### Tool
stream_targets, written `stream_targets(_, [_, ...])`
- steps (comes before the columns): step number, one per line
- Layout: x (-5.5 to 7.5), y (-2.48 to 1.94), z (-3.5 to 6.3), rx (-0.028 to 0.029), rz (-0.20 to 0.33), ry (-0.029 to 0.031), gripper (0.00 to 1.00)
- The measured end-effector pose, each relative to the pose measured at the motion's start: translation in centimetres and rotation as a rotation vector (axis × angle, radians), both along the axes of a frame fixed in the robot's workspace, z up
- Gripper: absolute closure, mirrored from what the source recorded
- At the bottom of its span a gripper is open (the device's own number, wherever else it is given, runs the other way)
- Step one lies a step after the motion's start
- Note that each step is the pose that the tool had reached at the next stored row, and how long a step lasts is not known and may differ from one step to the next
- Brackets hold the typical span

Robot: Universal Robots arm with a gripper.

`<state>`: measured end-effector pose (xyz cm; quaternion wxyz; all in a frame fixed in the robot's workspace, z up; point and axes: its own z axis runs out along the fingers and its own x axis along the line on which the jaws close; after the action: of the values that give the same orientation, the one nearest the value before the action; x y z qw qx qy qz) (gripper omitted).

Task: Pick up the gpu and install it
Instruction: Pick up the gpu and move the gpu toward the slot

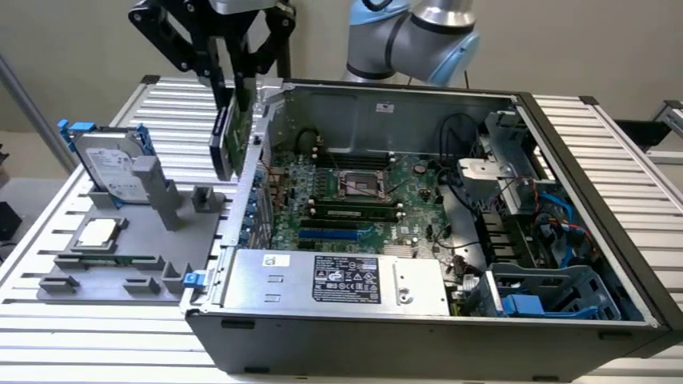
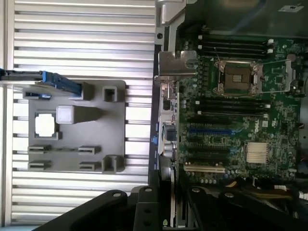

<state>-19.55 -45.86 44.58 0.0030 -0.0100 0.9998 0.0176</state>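
Note:
The gpu [image 1: 233, 132] hangs upright in the air with its green face toward the case and its dark face away. My gripper [image 1: 237, 88] is shut on its upper part. The card hovers over the left wall of the open computer case [image 1: 597, 160], between the grey holder and the motherboard [image 1: 353, 192]. In the wrist view the gpu [image 2: 168, 130] appears edge-on, with its silver end bracket [image 2: 174, 67] at the far end and the gripper [image 2: 168, 192] clamped on it. It lies along the board's edge beside the expansion slots [image 2: 207, 130].
A grey holder tray [image 1: 117, 264] on the slatted table carries the hard drive with blue rails [image 1: 112, 164] and the square processor chip [image 1: 96, 234]. Inside the case sit a power supply [image 1: 341, 276], cables and a drive cage [image 1: 555, 296]. The arm's body [image 1: 417, 40] stands behind the case.

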Motion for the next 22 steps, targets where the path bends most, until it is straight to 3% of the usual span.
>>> stream_targets(8, [3.6,0.00,-0.16,-0.0005,0.000,0.0031,1.00])
stream_targets(10, [5.0,0.00,-0.52,-0.0022,0.000,0.0034,1.00])
stream_targets(22, [10.5,0.13,-2.16,-0.0099,0.000,0.0038,1.00])
